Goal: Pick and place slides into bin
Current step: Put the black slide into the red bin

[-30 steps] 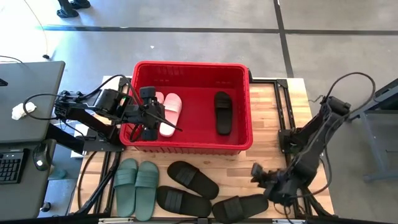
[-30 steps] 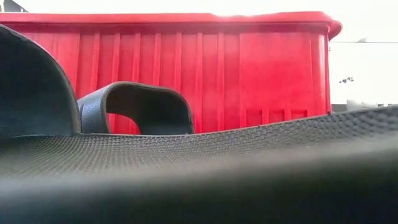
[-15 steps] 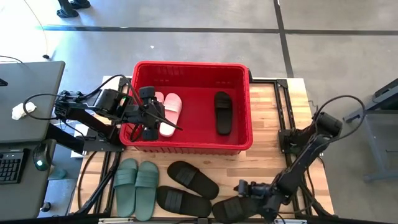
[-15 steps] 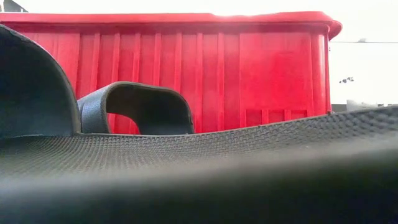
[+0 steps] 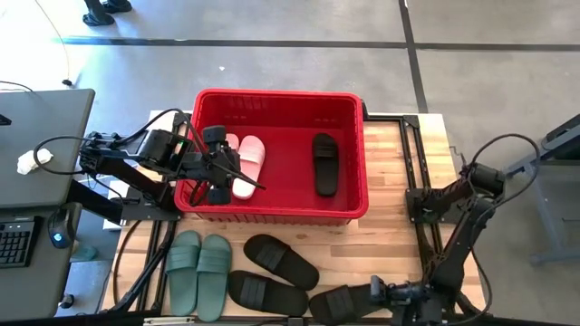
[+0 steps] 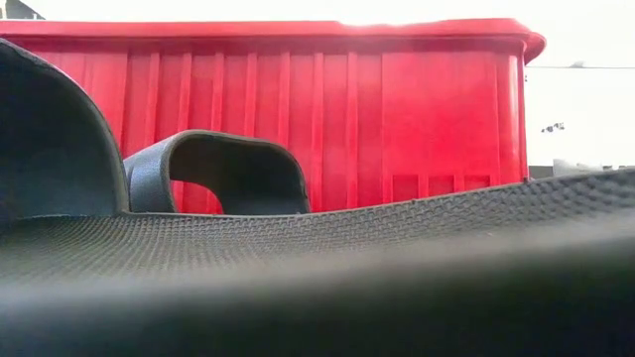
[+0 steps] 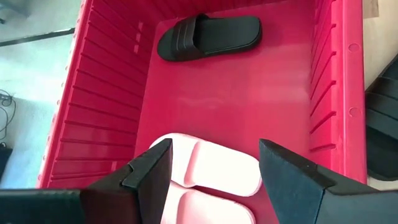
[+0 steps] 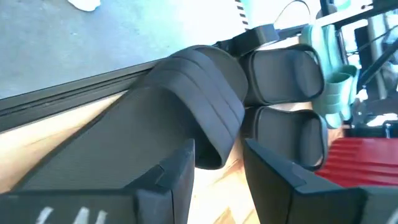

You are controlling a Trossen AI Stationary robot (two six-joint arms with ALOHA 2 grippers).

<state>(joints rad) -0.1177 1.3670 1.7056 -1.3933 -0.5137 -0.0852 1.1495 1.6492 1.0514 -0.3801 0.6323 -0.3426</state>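
The red bin (image 5: pixel 272 94) holds a pale pink pair of slides (image 5: pixel 245 163) and one black slide (image 5: pixel 324 163). My left gripper (image 7: pixel 214 162) hangs open above the pink pair (image 7: pixel 211 180) at the bin's left end. A sage green pair (image 5: pixel 199 272) and three black slides (image 5: pixel 281 260) (image 5: pixel 263 292) (image 5: pixel 344 302) lie soles down on the table near its front edge. My right gripper (image 5: pixel 376 292) is low at the right end of the rightmost black slide (image 8: pixel 186 93), fingers apart; the strap's edge (image 8: pixel 211 158) lies between the fingertips. My right gripper comes at the rightmost black slide slanting down from the table's right. One finger (image 8: pixel 168 180) stands over the footbed and the other (image 8: pixel 273 180) outside the slide's side. Whether either finger touches the slide, I cannot tell.
The bin's thick rim and tall walls (image 6: pixel 298 119) stand behind the table slides. In the low view a black sole (image 6: pixel 317 268) fills the foreground, with another slide's strap (image 6: pixel 218 174) behind it. Bare wood (image 5: pixel 399 181) lies right of the bin.
My right gripper has swung down and toward the table's near edge, turning as it went, and now sits at the right end of the rightmost black slide. The slides and the bin have stayed where they were.
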